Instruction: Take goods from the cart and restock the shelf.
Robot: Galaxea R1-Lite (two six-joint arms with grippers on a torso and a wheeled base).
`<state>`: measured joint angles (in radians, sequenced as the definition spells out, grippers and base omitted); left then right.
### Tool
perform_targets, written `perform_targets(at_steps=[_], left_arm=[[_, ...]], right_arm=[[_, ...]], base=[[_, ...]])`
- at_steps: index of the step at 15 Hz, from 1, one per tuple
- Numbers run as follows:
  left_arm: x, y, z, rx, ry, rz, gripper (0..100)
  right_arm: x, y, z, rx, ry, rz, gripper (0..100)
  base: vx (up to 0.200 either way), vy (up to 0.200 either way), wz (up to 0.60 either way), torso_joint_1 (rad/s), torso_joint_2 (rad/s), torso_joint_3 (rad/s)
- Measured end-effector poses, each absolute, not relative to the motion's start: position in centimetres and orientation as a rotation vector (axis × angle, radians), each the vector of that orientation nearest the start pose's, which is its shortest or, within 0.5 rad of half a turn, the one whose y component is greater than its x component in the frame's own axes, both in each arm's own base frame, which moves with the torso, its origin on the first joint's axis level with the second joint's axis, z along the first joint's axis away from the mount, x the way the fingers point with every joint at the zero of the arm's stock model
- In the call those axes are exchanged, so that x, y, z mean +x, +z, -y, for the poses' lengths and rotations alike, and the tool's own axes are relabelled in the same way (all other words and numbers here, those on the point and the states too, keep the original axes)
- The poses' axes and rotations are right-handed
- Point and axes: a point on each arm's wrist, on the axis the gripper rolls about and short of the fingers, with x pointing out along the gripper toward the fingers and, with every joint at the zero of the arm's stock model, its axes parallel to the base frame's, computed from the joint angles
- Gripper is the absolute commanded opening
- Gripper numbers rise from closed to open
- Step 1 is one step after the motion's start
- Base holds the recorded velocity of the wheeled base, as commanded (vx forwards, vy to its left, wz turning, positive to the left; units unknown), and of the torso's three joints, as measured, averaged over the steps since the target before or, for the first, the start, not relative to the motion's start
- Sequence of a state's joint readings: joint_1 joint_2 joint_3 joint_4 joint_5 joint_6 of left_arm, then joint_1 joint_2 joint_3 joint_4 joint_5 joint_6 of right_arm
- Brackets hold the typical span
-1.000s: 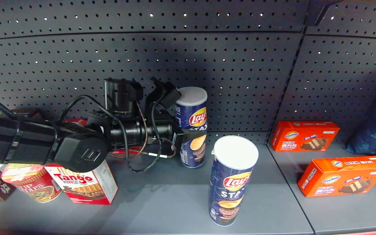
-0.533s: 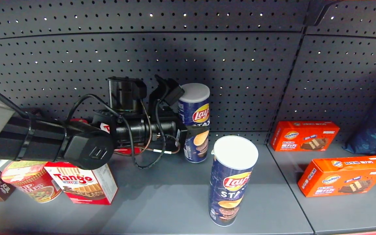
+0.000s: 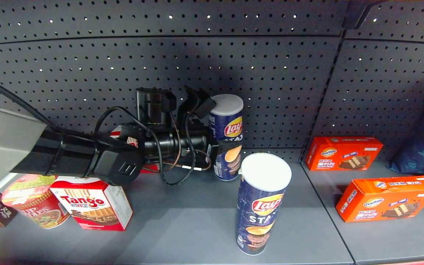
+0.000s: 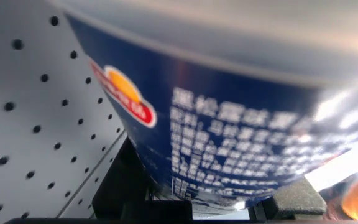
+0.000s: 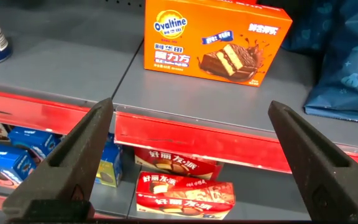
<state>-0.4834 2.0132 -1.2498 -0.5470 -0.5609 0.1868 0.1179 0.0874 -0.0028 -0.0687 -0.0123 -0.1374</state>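
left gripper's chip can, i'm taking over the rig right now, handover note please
Left gripper: shut on the tall dark blue white-lidded chip can, upright near the grey shelf's pegboard back; cannot tell if it touches down.
Right gripper: open, empty, before the shelf's front edge.
Done: a matching can stands upright nearer the front.
To do: set the held can down, release, withdraw.

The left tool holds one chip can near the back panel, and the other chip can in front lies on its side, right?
Not quite: the front chip can stands upright on the shelf, as the head view shows. The left tool does hold the back chip can.
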Motion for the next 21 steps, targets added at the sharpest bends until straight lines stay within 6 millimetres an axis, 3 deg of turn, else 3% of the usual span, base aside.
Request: perform_targets(at_steps=[10,21], left_arm=[[36.3,16.4,21.0,0.16,-1.072,-0.137,0],[36.6,16.4,21.4,0.16,-1.079,-0.152,0]], right_arm=[[-1.6,8.5,0.2,-0.138,0.106,-0.01,100],[-1.6,8.5,0.2,-0.137,0.106,-0.011,100]], base=[[0.0,0.0,0.0,0.0,0.0,0.0],[0.0,0.0,0.0,0.0,0.0,0.0]])
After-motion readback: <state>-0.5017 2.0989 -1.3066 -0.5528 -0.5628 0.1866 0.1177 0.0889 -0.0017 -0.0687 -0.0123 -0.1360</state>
